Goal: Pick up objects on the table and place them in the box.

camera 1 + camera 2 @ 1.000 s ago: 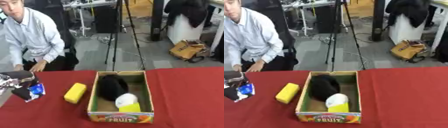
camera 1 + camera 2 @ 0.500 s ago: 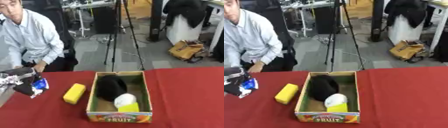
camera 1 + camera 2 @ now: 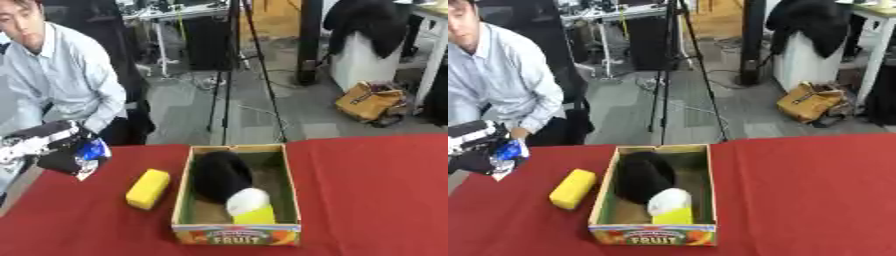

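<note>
The left hand (image 3: pixel 54 150), lifted at the table's left edge with fingers curled round a small blue-and-white packet (image 3: pixel 91 151), is mid-carry and next needs to swing right, over the yellow sponge block (image 3: pixel 148 188), to the open cardboard fruit box (image 3: pixel 181 195).

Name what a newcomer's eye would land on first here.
The open cardboard fruit box at the centre of the red table, holding a black rounded object, a white one and a yellow one. Left of it lies a yellow sponge block; at the left edge, the left hand holds a blue-and-white packet above the table.
</note>
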